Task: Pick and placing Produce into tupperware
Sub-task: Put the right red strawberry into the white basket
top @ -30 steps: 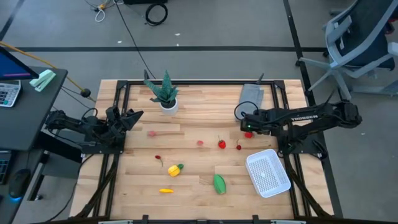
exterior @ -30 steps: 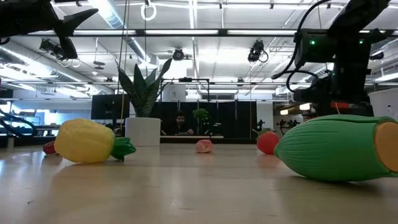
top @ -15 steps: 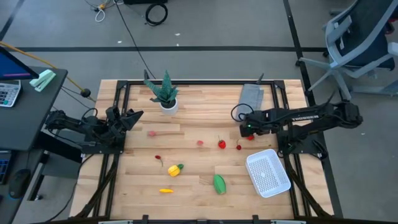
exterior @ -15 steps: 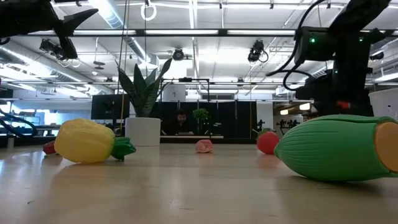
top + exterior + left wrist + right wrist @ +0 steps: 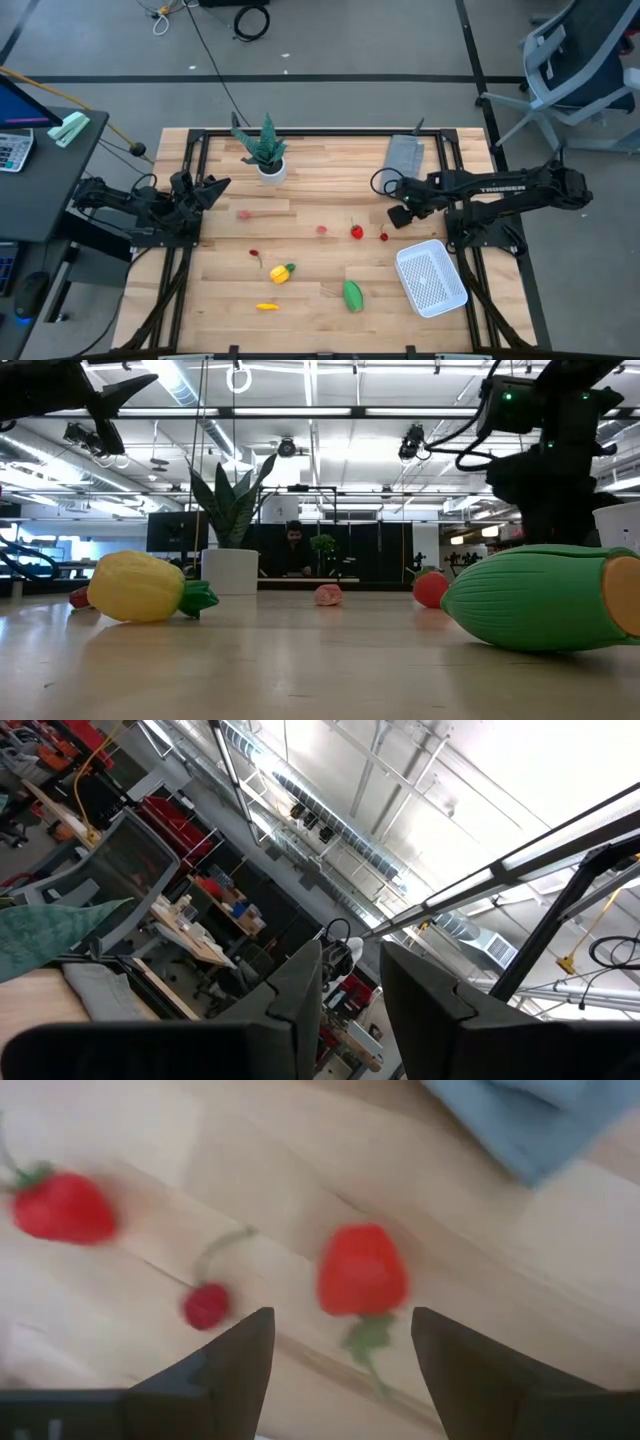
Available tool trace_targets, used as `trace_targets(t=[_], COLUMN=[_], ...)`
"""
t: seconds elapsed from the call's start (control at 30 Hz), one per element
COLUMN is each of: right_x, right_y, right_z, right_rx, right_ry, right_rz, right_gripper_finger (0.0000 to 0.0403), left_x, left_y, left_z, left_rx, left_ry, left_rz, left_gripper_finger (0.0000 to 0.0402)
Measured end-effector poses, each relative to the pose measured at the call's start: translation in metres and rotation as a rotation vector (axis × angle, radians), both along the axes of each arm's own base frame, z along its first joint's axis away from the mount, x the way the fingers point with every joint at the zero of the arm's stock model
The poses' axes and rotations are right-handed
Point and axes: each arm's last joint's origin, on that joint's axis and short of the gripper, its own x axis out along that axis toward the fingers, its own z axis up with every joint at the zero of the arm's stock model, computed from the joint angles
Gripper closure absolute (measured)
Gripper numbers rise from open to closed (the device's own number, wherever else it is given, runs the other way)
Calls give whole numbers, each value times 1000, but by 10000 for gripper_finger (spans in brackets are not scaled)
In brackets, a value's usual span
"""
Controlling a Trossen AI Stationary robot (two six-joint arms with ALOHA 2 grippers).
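Note:
The produce lies scattered on the wooden table. It includes a green oblong, a yellow piece with a green end, a thin yellow-orange one and several small red and pink pieces. The white tupperware sits on the table's near right part. My right gripper is open and points down at the table. In its wrist view a red strawberry lies below the gap between its fingers, untouched. A cherry and another strawberry lie beside it. My left gripper waits mostly shut at the left edge.
A potted plant stands at the far middle of the table. A folded grey cloth lies far right, close behind my right gripper. In the low view the green oblong and the yellow piece lie nearest the camera.
My right gripper has shifted a little toward the table's near edge and right side, and its wrist has risen. The produce and the tupperware have stayed where they were.

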Motion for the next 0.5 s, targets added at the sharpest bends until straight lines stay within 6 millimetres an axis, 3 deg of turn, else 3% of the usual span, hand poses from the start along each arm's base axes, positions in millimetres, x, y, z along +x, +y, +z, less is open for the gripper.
trace_targets(t=[0.5], right_x=[-2], right_y=[14], right_z=[-6], right_rx=[53], right_ry=[86], right_rz=[120], right_gripper_finger=[157], left_x=[2], left_y=[-1], left_z=[-3], left_rx=[12], left_ry=[42], left_rz=[0], left_gripper_finger=[291])
